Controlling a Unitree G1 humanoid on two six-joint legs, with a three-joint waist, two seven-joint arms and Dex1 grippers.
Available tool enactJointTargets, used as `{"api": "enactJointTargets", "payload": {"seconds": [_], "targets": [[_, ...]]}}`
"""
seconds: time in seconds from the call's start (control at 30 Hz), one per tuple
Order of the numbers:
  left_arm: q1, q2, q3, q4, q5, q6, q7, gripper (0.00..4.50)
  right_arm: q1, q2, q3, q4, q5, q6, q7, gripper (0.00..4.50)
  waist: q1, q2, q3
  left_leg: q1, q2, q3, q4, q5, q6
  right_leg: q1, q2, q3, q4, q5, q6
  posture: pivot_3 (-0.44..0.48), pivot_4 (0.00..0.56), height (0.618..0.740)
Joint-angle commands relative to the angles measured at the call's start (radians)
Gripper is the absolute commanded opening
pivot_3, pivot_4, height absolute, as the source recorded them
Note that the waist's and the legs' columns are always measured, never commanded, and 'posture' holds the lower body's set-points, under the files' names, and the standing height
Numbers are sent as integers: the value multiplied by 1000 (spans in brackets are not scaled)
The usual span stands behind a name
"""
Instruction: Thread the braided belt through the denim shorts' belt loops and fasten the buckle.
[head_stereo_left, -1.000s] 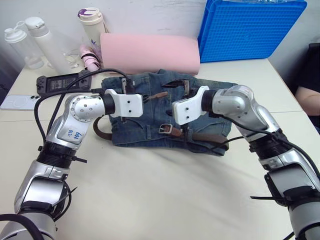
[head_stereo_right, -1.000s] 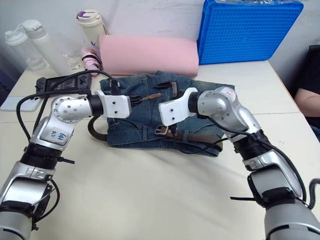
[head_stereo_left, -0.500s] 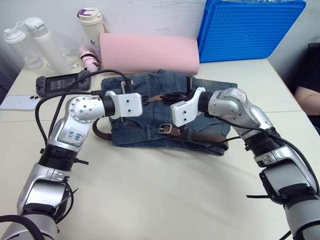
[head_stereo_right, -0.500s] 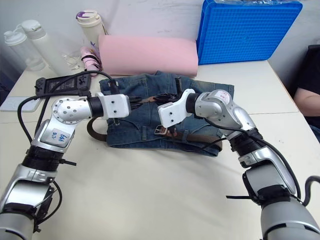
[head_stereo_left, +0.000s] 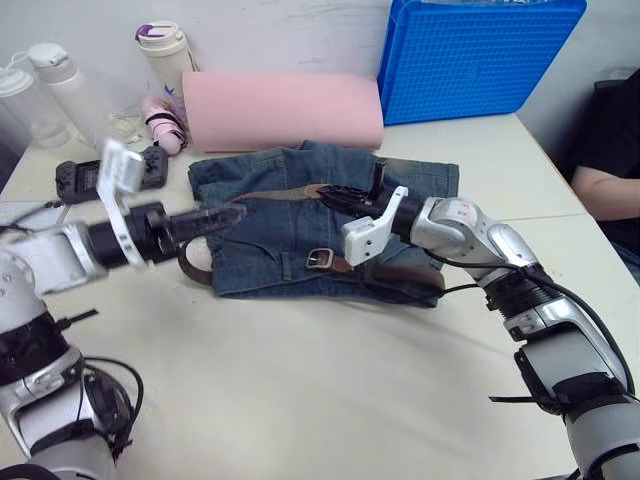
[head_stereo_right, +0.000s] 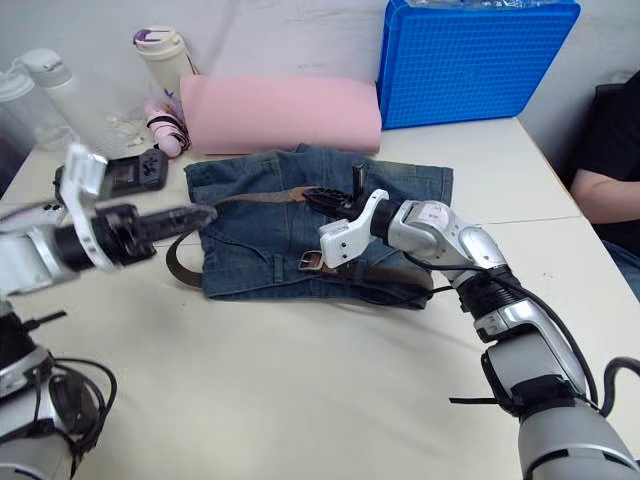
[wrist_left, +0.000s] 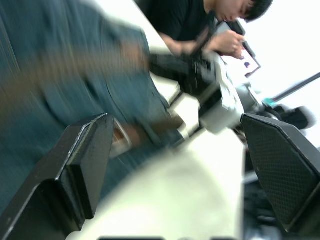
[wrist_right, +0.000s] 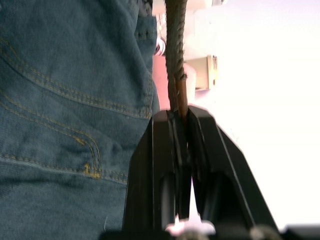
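The denim shorts (head_stereo_left: 318, 232) lie flat on the white bench (head_stereo_left: 330, 400), waistband toward the robot, just in front of a pink foam roll (head_stereo_left: 283, 108). The braided belt (head_stereo_left: 275, 194) runs crosswise over them: its tip end is pinched in the right gripper (head_stereo_left: 335, 196), whose fingers are pressed together on the strap, as the right wrist view shows with the belt (wrist_right: 176, 60) rising straight out between them. From that grip the strap leads toward the robot's left, curves round the shorts' left edge and comes back along the waistband to the buckle (head_stereo_left: 319, 259), which lies on the denim just nearer the robot than the right gripper.

The left gripper (head_stereo_left: 232, 214) hangs over the shorts' left edge, fingers spread and holding nothing. The belt's long axis lies across the robot, so the right arm is the nearer one to feed the tip on; the belt loops are too small to make out.

At the back stand a blue crate (head_stereo_left: 470, 55), bottles (head_stereo_left: 70, 90) and a black game controller (head_stereo_left: 105, 172). A person (head_stereo_left: 608, 160) sits at the robot's right.
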Motion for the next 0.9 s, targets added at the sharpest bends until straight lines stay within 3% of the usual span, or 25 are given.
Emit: {"api": "enactJointTargets", "payload": {"seconds": [0.03,0.1,0.33,0.43,0.6,0.7,0.9], "targets": [[105,37,-148,18,-579,-183,441,4405,10,7,-16,-72,-8,-20,-34,0,5,0,0,-2,-1,-2,1,0,0,0,0,0,0,0,0,0,150,740],[171,20,-233,25,-751,-317,645,4405,19,8,-16,-89,-6,-20,-28,0,6,0,0,-1,-2,-4,1,0,0,0,-1,5,0,0,0,0,150,740],[188,-254,-194,-43,-767,-527,1007,4405,61,2,-24,-151,9,-3,5,0,24,-1,-1,2,-5,1,1,0,-1,0,1,2,1,0,0,0,150,740],[166,-343,-169,-63,-767,-568,1110,4405,74,4,-28,-170,12,10,14,0,25,-1,-1,3,-5,5,0,0,0,0,1,2,1,0,0,0,150,740],[124,-414,-135,-57,-767,-575,1189,4405,83,4,-30,-185,13,22,23,0,24,-1,-1,5,-4,8,0,0,0,0,2,3,0,0,0,0,150,740],[123,-412,-133,-35,-767,-554,1208,3654,86,3,-28,-190,15,27,28,0,24,-1,-1,5,-4,9,-1,0,0,0,1,3,0,0,0,0,150,740],[124,-404,-131,-12,-767,-530,1240,768,104,10,-35,-210,50,37,49,0,26,-1,-1,5,-4,8,-1,0,0,1,1,3,-2,0,0,0,150,740]]}}
